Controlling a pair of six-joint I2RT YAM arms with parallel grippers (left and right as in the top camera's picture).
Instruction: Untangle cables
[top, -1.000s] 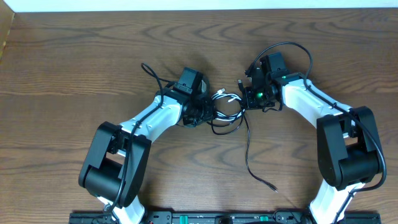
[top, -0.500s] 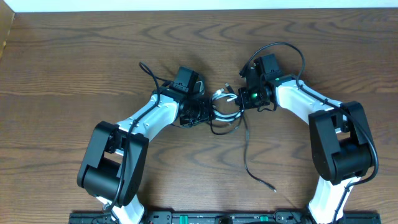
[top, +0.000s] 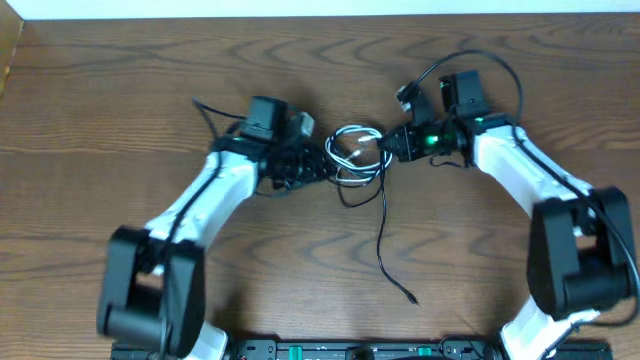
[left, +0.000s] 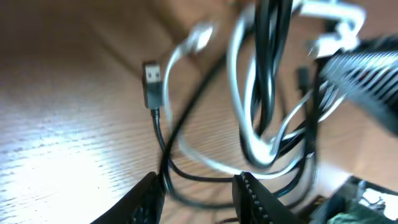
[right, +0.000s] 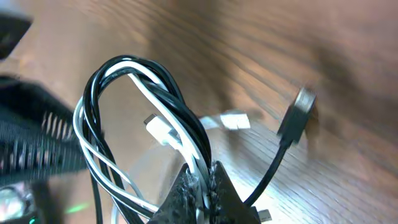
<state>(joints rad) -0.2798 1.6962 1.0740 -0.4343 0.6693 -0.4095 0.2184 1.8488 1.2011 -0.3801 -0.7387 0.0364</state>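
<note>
The black cable (top: 383, 225) and the white cable (top: 350, 138) form one tangled coil at mid-table, between the two grippers. My right gripper (top: 392, 147) is shut on the coil's right side. In the right wrist view it (right: 204, 169) pinches white and black strands together, and the loop (right: 134, 68) rises above its tips. My left gripper (top: 318, 160) is at the coil's left side. In the left wrist view its jaws (left: 199, 183) stand apart, with a black strand (left: 186, 175) crossing the gap close to the left finger. A black USB plug (left: 151, 78) lies on the wood.
The black cable's free tail runs toward the front and ends in a plug (top: 412, 298). Thick black arm wires (top: 212, 112) arch over the right wrist (top: 470, 62) and behind the left wrist. The wooden table (top: 120, 80) extends all round; both arm bases stand at the front edge.
The two grippers have risen and gone back a little, the left one also going slightly left. The coil hangs loose from the right one, and the black tail has shifted left.
</note>
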